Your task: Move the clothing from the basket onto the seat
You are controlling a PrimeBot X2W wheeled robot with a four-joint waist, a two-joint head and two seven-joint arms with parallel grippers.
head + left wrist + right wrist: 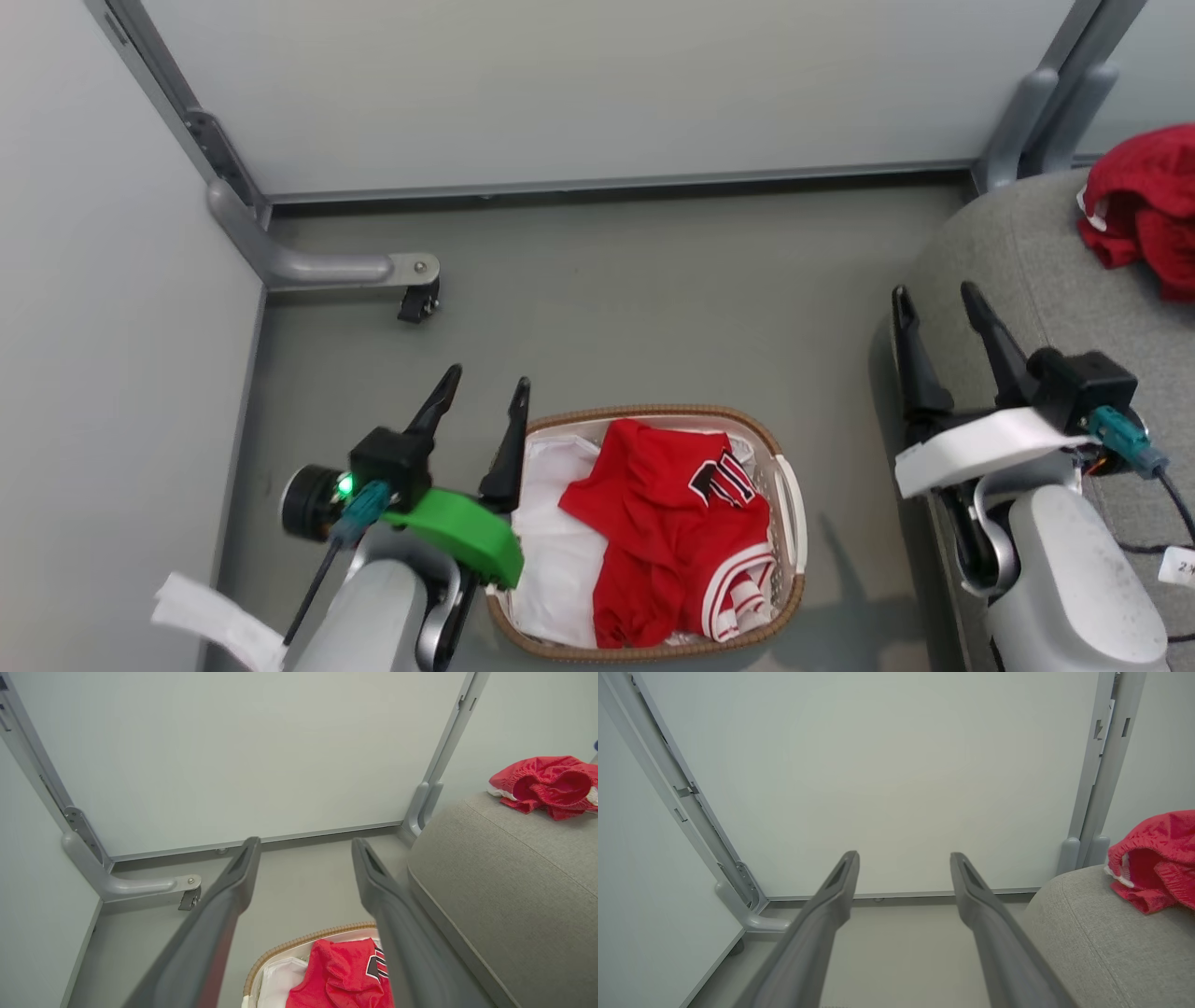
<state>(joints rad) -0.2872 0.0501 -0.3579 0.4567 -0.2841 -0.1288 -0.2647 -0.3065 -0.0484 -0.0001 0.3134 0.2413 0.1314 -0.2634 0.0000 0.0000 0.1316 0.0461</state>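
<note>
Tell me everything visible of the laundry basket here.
The basket is a white plastic oval with slotted sides and a brown woven rim, upright on the grey floor. It holds a red garment with white stripe trim over a white sheet. The open left gripper hangs beside its rim; contact unclear.

Pale panel walls [560, 84]; grey floor [653, 299]; castored metal foot [317, 269].

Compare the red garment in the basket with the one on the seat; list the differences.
Place: the basket garment lies in the basket over a white sheet; the seat garment lies on the grey seat.
Pose: the basket garment is spread fairly flat; the seat garment is bunched in a heap.
Markings: the basket garment shows a black-and-white patch and striped trim; the seat garment shows just a white edge.
Both are bright red.
</note>
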